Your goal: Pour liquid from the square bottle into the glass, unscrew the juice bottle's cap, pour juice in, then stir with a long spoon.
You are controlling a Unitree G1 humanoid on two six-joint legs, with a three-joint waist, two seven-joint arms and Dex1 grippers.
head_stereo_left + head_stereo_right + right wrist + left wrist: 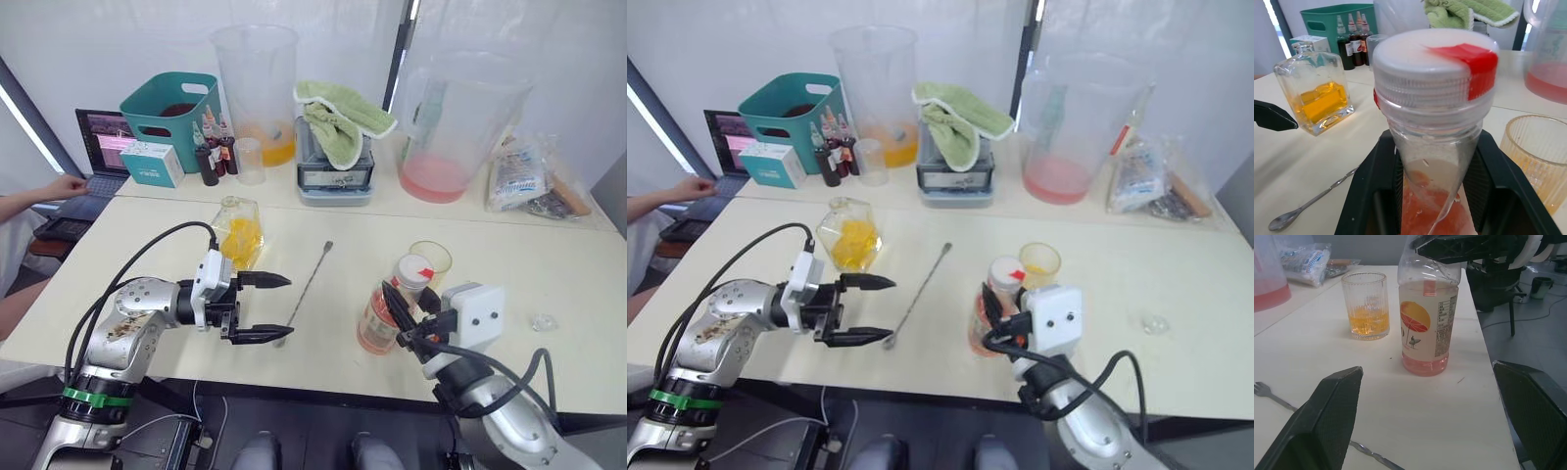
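Note:
The juice bottle (380, 318) stands near the table's front edge with pale pink liquid low in it. Its white cap (413, 267) with a red mark is on. My right gripper (405, 311) is partly open around the bottle's upper part, one finger (1367, 196) on each side. Just behind it, the glass (431, 259) holds a little orange liquid. The square bottle (238, 232), part full of orange liquid, stands at the centre left. The long spoon (306, 289) lies flat between the two bottles. My left gripper (290, 305) hovers open beside the spoon's near end, pointing at the juice bottle.
Along the back stand a teal basket (167, 103), small dropper bottles (211, 147), two big clear pitchers (257, 88) (456, 127), a scale under a green cloth (338, 147) and plastic bags (529, 176). A person's hand (59, 186) rests by a laptop (103, 137) at the far left.

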